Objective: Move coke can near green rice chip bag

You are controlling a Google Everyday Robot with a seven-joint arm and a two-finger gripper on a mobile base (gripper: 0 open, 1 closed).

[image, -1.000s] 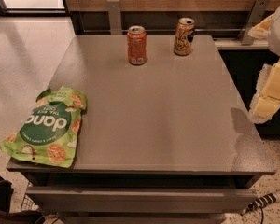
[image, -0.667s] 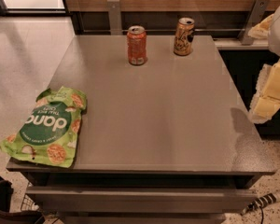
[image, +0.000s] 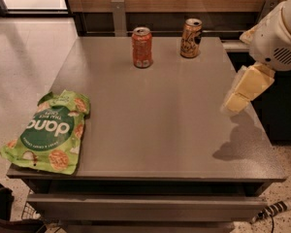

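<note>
Gripper: I am seeing the gripper (image: 240,93) hanging over the right edge of the grey table (image: 155,115), well apart from both cans. It is open.
Coke can: the coke can (image: 142,47) is standing upright near the far edge, left of centre, with nothing touching it.
Other can: a tan-gold can (image: 190,31) is standing upright to its right, near but apart.
Green rice chip bag: the green rice chip bag (image: 48,132) is lying flat at the near left corner, well apart from the coke can.
Progress: I am judging the task as barely begun, with no grasp made and the can not yet moved.
Remaining: I am judging that reaching to the far side, gripping the red can rather than the tan one, carrying it toward the bag and setting it down beside it are all outstanding.
</note>
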